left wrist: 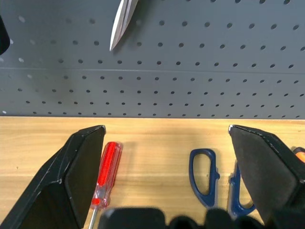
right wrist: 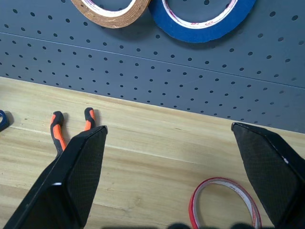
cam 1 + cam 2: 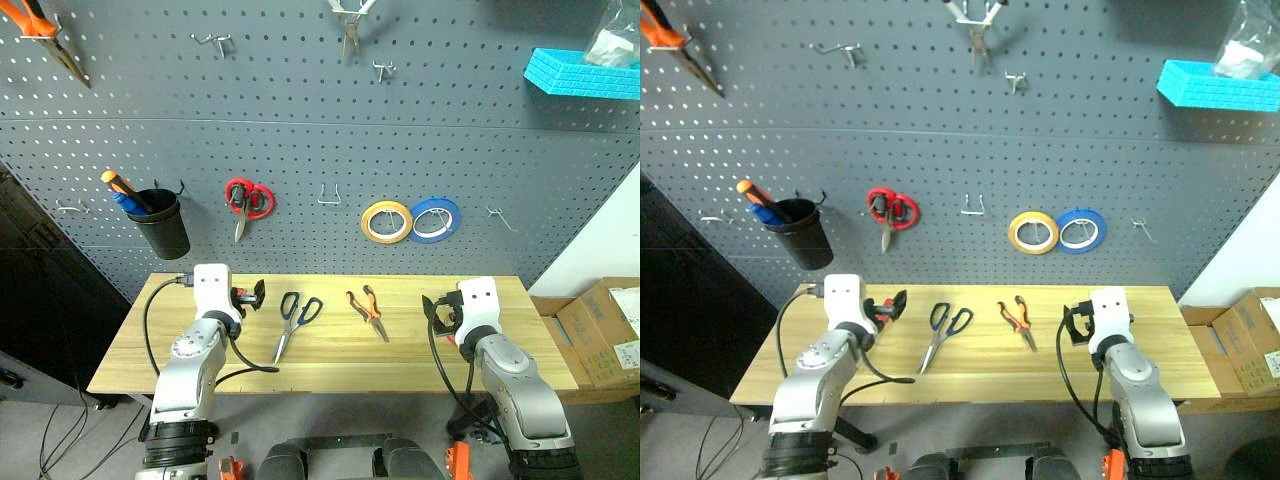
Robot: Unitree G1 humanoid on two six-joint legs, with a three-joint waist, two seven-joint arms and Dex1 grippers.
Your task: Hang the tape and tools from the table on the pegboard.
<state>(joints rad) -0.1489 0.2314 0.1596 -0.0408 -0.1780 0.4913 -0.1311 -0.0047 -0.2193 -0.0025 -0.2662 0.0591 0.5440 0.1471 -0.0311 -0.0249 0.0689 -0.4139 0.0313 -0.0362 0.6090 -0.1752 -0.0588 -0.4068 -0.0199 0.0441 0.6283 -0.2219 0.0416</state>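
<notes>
While both pincers gape empty, the red tape lies on the table below the right pincer's fingers.

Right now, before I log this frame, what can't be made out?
- Red tape: right wrist view, lower part cut off by the frame edge; in the head views the right gripper hides it.
- Red-handled screwdriver: left wrist view, tip cut off; in the head views mostly behind the left gripper.
</notes>
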